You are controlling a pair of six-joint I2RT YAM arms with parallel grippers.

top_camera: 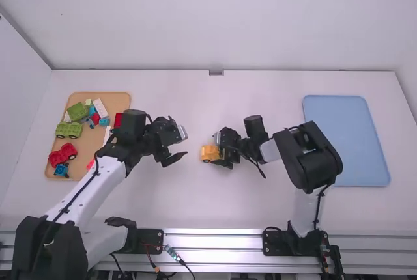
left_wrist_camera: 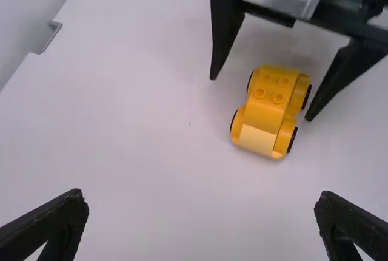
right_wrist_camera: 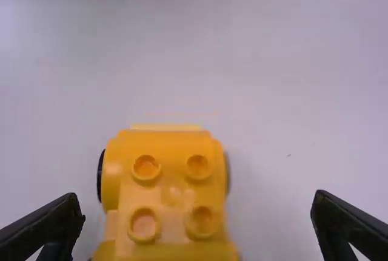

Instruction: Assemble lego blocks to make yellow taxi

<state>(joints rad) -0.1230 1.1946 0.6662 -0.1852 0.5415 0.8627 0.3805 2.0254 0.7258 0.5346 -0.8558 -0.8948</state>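
The yellow car with black wheels (top_camera: 209, 153) stands on the table around the middle. My right gripper (top_camera: 221, 152) is at the car in the high view. In the left wrist view its open fingers are on either side of the car (left_wrist_camera: 267, 106), with gaps between. My right gripper (right_wrist_camera: 198, 215) is spread wide in its own wrist view, the car (right_wrist_camera: 173, 194) between its fingers with four-stud top facing up. To the car's left, my left gripper (top_camera: 178, 144) is open over the table. Its own wrist view shows the left gripper (left_wrist_camera: 201, 203) with nothing between its fingers.
On the left, an orange-brown tray (top_camera: 78, 172) holds several loose pieces, among them a green vehicle (top_camera: 68, 129), a red vehicle (top_camera: 62, 155) and a blue piece (top_camera: 61, 170). A light blue tray (top_camera: 345, 140) lies on the right, beyond the right arm.
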